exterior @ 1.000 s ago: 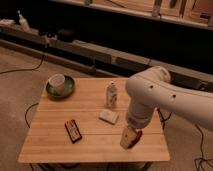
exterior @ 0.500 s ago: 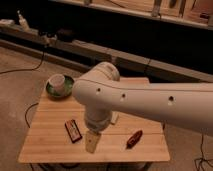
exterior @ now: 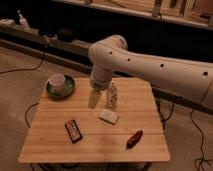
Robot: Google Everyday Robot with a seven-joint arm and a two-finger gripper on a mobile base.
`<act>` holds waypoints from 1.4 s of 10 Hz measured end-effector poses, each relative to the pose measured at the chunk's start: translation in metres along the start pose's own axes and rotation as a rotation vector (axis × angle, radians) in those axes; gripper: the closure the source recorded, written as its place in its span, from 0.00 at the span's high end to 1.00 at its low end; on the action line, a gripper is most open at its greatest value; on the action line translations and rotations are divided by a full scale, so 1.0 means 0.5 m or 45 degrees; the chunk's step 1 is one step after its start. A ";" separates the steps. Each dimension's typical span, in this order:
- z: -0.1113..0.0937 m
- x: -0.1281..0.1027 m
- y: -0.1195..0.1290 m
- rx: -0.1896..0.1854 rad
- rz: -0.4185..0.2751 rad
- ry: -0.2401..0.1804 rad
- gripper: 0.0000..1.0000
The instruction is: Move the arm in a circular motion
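- Overhead, the arm — thick, white and smooth, with small dark dots along its side — reaches in from the right edge and bends down at a rounded joint above the back of the wooden table.
- Its gripper, a small tan tip, hangs over the back middle of the table, just left of the small white bottle; whether the tip touches the boards cannot be told.
- Whether the claw is apart or together cannot be told; nothing is seen held in it.
- A green plate sits at the table's back left corner, with a white cup standing on it.
- The white bottle stands upright near the back middle, partly under the arm's lower joint.
- A pale, flat block — perhaps a sponge — lies near the table's centre, just in front of the bottle.
- A dark rectangular packet lies toward the front left, set at an angle.
- A reddish-brown oblong item lies toward the front right, also at an angle.
- Behind the table runs a long, low dark shelf; a spray bottle stands at its far left.
- Black cables trail across the floor to the left and right of the table.
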 end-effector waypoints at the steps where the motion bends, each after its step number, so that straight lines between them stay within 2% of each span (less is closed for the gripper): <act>1: 0.008 -0.090 0.090 -0.019 0.060 0.053 0.80; 3: 0.009 -0.309 0.214 -0.045 0.224 0.129 0.80; 4: 0.002 -0.431 0.250 -0.052 0.322 0.149 0.80; 6: -0.020 -0.586 0.266 -0.049 0.462 0.148 0.80; 7: -0.036 -0.656 0.251 -0.029 0.533 0.130 0.80; 9: -0.059 -0.723 0.204 0.017 0.610 0.077 0.80; 10: -0.067 -0.733 0.175 0.046 0.628 0.048 0.80; 11: -0.071 -0.738 0.165 0.052 0.637 0.035 0.80; 14: -0.069 -0.733 0.166 0.054 0.632 0.036 0.80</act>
